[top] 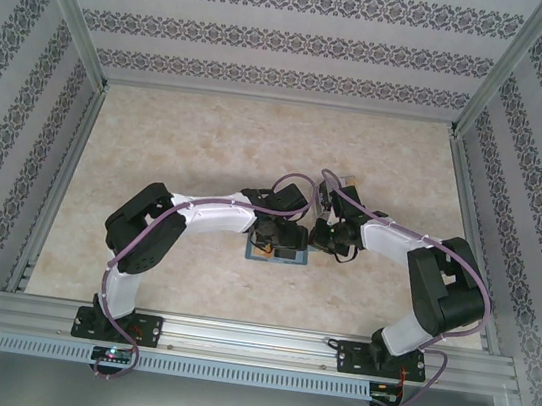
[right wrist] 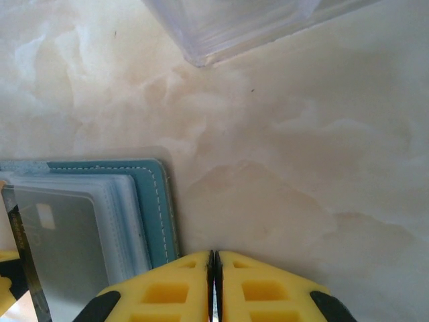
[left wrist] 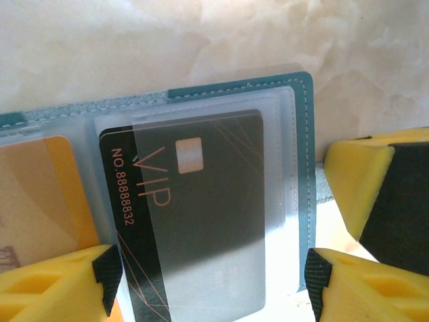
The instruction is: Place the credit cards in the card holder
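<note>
Open card holder [left wrist: 305, 134] at mid-table, between the two wrists. From the left: a tan-orange card [left wrist: 47, 194] lies behind a clear, faintly frosted plastic sleeve [left wrist: 281, 168]. Beside it, a dark grey card [left wrist: 201, 255] with a pale chip, thin copper lines and the print "VIP NO.88888832" sits slightly askew, partly under the next sleeve. The holder's teal edge has white stitching and a rounded corner. The left gripper [left wrist: 213, 285] holds its yellow, black-tipped fingers apart, one on each side of the dark card. The right gripper [right wrist: 213, 278], just beside the holder's right edge, has its yellow fingers pressed together. Beyond it lies the corner of a clear plastic box [right wrist: 234, 27]. The table [right wrist: 301, 168] is glossy with a cream marble pattern; the walls [top: 273, 42] carry grey damask stripes.
</note>
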Robot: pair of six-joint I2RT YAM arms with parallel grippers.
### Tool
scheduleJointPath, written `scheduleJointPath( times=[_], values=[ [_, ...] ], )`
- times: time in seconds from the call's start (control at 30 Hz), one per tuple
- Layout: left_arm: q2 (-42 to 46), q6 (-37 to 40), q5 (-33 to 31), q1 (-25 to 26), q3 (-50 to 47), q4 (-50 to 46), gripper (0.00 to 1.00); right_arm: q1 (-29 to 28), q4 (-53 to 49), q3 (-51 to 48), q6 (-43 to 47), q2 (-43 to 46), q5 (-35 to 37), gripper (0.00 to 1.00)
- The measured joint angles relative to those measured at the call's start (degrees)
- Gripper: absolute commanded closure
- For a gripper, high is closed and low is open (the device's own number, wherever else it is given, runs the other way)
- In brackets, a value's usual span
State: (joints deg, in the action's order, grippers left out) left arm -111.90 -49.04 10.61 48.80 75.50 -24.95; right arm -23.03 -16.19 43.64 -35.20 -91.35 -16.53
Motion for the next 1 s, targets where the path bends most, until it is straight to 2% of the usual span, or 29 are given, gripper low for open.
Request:
scheduleJointPath(
  times=[0.1, 0.27, 0.6, 0.8, 1.0],
  values=[
    [0.87, 0.00, -1.55, 0.00, -0.20, -0.46, 0.23, 0.00, 0.07, -0.07, 0.00, 0.00, -0.31, 0.88],
    [1.53, 0.15, -1.38, 0.00, -0.28, -0.83, 0.34, 0.02, 0.28, -0.17, 0.00, -0.07, -0.48, 0.88],
    [-0.35, 0.20, 0.04, 0.00, 0.15, -0.90, 0.34, 0.00, 0.39, -0.17, -0.07, -0.20, -0.52, 0.87],
    [-0.50, 0.68, 0.33, 0.00, 0.26, -1.20, 0.47, 0.00, 0.39, -0.17, -0.44, -0.20, -0.52, 0.87],
    [-1.49, 1.84, 1.75, 0.00, 1.31, -1.53, 0.48, -0.11, 0.42, -0.17, -0.44, -0.20, -0.48, 0.87]
  ],
)
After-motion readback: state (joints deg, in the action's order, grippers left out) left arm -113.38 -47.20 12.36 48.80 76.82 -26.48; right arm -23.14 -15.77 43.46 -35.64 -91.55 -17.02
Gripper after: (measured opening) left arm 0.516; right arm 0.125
